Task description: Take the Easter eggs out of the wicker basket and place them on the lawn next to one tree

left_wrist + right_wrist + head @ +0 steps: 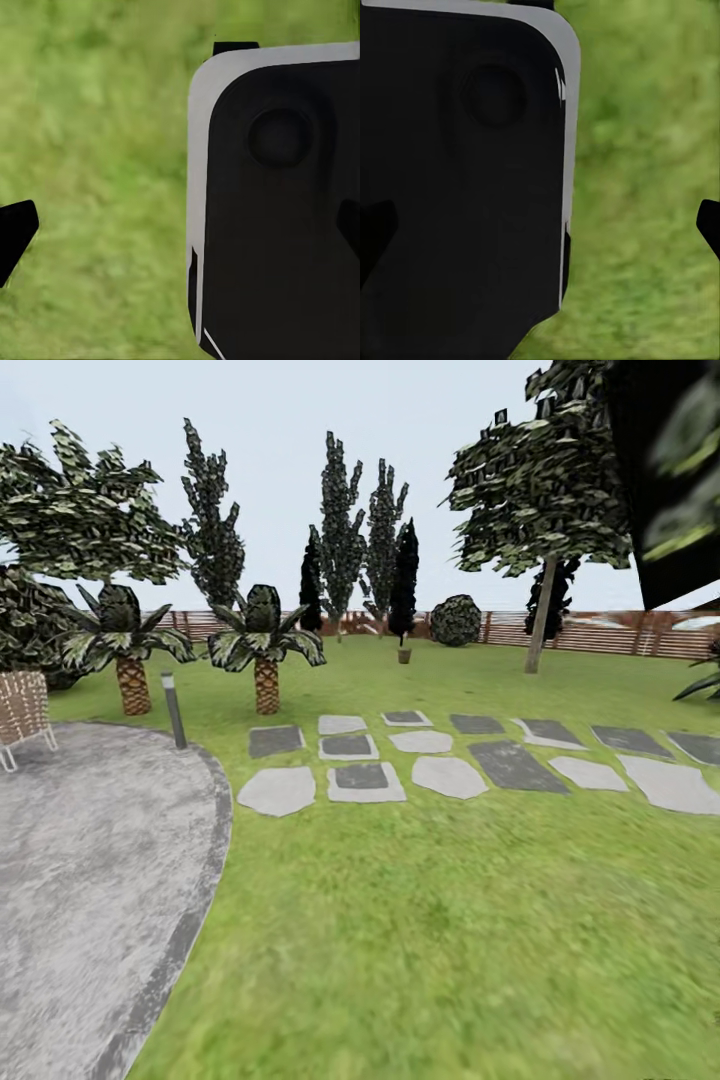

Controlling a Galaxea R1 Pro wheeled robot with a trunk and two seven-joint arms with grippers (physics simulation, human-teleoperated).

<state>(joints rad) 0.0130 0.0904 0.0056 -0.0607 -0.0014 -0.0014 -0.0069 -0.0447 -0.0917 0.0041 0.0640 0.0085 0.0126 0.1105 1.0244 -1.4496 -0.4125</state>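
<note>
1. The left tool point(180, 232) hangs over mottled green lawn point(97, 150) beside a dark, grey-rimmed rounded panel point(277, 210), probably the robot's own body. Its dark fingertips point(15, 232) stand wide apart with nothing between them.
2. The right tool point(540, 232) is the same: wide, nothing held, grass under it and a like panel point(465, 180) beside it.
3. From the head view, a small brown bucket-shaped thing point(404, 655) stands far off at 12 o'clock, at the foot of a dark narrow cypress point(404, 585). It may be the wicker basket, but it is too small to be sure. Whether eggs lie in it, or how their long axes run, cannot be told.
4. A tree with a straight grey-brown trunk point(541, 615) and a flat-leaved canopy stands at 1 o'clock, near the brown slatted fence point(610, 632).
5. Neither arm is nearer, since both are well apart from it. By my judgement the coming move is a drive straight ahead.
6. Grey stepping stones point(448, 776) cross the lawn on that way. A grey paved patio point(90, 880) lies at 8 o'clock, and two squat palms point(266, 645) stand at 11 o'clock.
</note>
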